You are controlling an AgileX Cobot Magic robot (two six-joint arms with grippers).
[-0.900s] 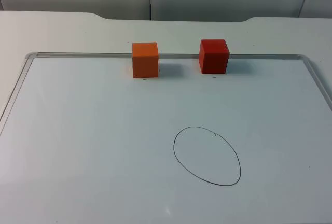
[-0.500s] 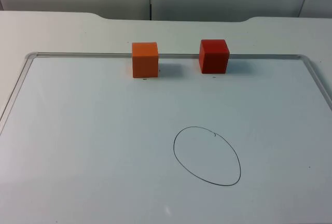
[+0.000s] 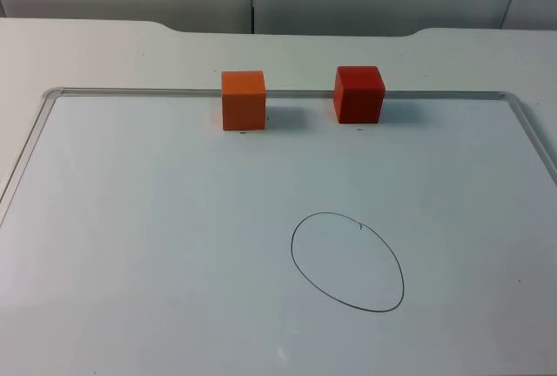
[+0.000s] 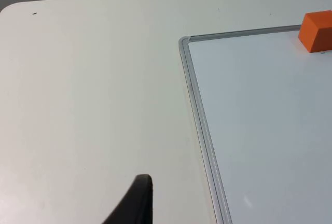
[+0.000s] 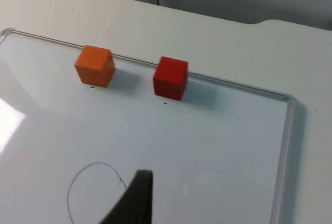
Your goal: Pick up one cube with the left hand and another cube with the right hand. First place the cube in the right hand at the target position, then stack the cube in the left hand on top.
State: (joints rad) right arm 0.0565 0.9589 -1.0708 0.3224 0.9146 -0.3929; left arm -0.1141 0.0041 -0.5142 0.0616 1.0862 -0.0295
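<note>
Orange cube [image 3: 243, 99] and red cube [image 3: 359, 94] both sit at the far edge of the whiteboard [image 3: 130, 245], side by side but apart, just in front of its far frame. You have neither one in hand yet, so the task stands at its very first step, the two pickups. The drawn oval [image 3: 348, 261], your target, lies nearer on the board with nothing inside it.

Your left claw [image 4: 132, 203] hangs over the bare bench [image 4: 93, 89] beside the board's left frame, well away from the orange cube. Your right claw [image 5: 132, 198] hangs above the board near the oval. One fingertip shows on each, so I cannot tell whether either is open or closed.

Next, you would likely send each claw to the cube on its own side, left to orange, right to red.
</note>
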